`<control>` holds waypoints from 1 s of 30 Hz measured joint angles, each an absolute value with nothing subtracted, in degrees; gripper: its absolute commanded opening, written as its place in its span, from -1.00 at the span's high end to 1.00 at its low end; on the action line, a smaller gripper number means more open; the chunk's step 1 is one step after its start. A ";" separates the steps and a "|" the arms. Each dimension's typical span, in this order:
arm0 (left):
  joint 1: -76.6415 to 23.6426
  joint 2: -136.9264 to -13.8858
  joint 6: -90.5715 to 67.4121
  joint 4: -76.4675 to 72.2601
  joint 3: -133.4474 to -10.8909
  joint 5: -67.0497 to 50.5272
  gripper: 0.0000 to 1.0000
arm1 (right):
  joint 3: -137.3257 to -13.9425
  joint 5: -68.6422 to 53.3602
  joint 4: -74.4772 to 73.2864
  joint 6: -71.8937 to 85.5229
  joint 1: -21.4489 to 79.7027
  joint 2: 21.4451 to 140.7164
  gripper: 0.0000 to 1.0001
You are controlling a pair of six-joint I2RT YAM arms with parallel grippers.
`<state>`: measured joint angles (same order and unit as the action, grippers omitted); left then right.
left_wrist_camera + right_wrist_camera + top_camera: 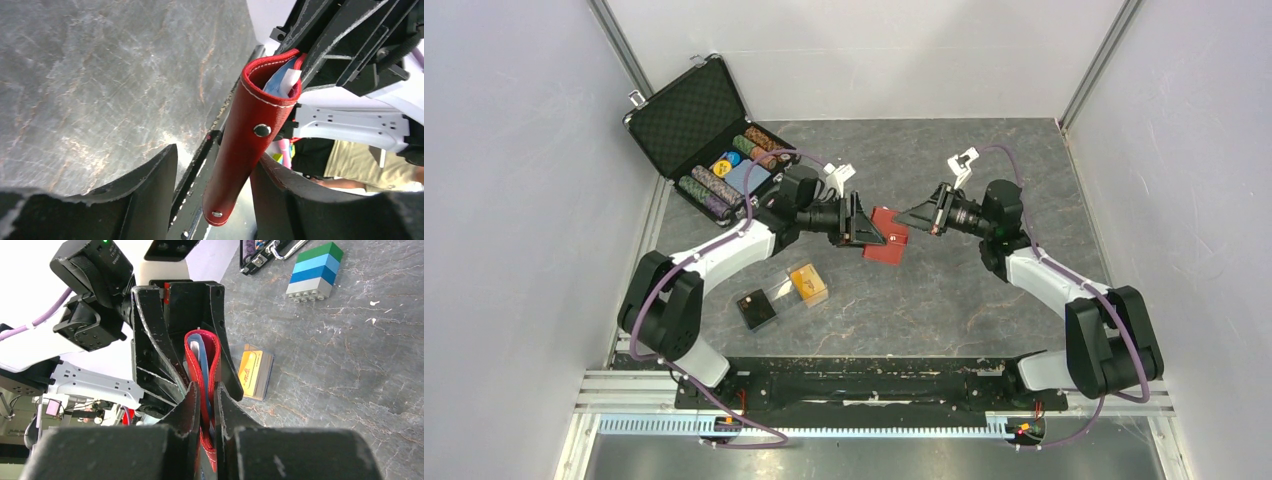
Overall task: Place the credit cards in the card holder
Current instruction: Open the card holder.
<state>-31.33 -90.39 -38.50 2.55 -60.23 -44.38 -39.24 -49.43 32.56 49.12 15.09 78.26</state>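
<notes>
The red card holder (889, 245) hangs in the air at the table's middle, folded, between both grippers. My right gripper (906, 218) is shut on one end of it; in the right wrist view (206, 390) its pads pinch the red leather (214, 347) with a pale grey-blue card (199, 357) inside the fold. My left gripper (870, 232) is open around the other end. In the left wrist view (217, 152) the holder (245, 145) leans on one finger and the blue card (276, 82) shows in its mouth. A stack of orange-gold cards (808, 284) lies on the table and shows in the right wrist view (256, 372).
A small black square box (755, 309) lies left of the orange cards. The open black chip case (692, 118) with striped chips stands at the back left. A block of blue, green and grey toy bricks (312, 270) stands on the table beyond the cards.
</notes>
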 measured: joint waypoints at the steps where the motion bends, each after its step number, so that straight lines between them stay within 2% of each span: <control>1: -31.05 -90.39 -39.72 0.27 -59.18 -45.58 -0.11 | -39.29 -49.58 33.08 49.54 15.09 78.28 1.00; 4: -31.00 -90.39 -42.22 -4.19 -57.49 -48.10 0.07 | -39.29 -49.91 34.37 51.09 14.85 78.37 1.00; 9: -30.98 -90.21 -42.68 -7.49 -56.93 -50.13 0.23 | -39.48 -49.84 34.61 51.31 14.68 78.39 1.00; 10: -30.98 -90.02 -42.68 -7.53 -56.88 -50.15 0.32 | -39.81 -49.65 33.93 50.92 14.66 78.43 1.00; 13: -30.98 -89.27 -42.63 -7.62 -56.82 -50.26 0.82 | -41.23 -49.04 31.09 49.47 14.61 78.48 1.00; 14: -30.98 -89.10 -42.70 -7.64 -56.84 -50.35 0.94 | -41.36 -49.01 30.87 49.34 14.61 78.50 0.89; 15: -30.98 -88.82 -42.57 -7.68 -56.84 -50.50 0.95 | -41.78 -48.84 29.80 48.86 14.66 78.50 0.70; 17: -30.98 -88.44 -42.41 -6.94 -56.95 -50.41 0.95 | -42.70 -48.42 27.22 47.75 14.68 78.50 0.11; 19: -30.96 -88.44 -41.63 -4.12 -57.78 -49.63 0.95 | -44.31 -46.81 22.90 45.36 14.87 78.50 -0.35; 20: -30.92 -88.44 -40.73 -1.98 -58.26 -49.21 0.95 | -45.32 -45.56 20.40 44.12 14.87 78.50 -0.52; 22: -30.87 -88.44 -38.76 3.31 -59.77 -47.03 0.95 | -47.70 -42.28 15.07 40.80 15.09 78.46 -0.70; 24: -30.87 -88.44 -36.05 9.04 -61.84 -44.21 0.96 | -49.45 -38.94 10.61 38.24 15.73 78.26 -0.79; 30: -30.89 -88.44 -29.98 21.78 -68.14 -36.10 0.95 | -51.88 -31.29 1.21 34.37 23.07 78.08 -0.86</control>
<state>-30.89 -88.44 -29.98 21.78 -68.14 -36.10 -51.88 -31.29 1.21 34.37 23.07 78.08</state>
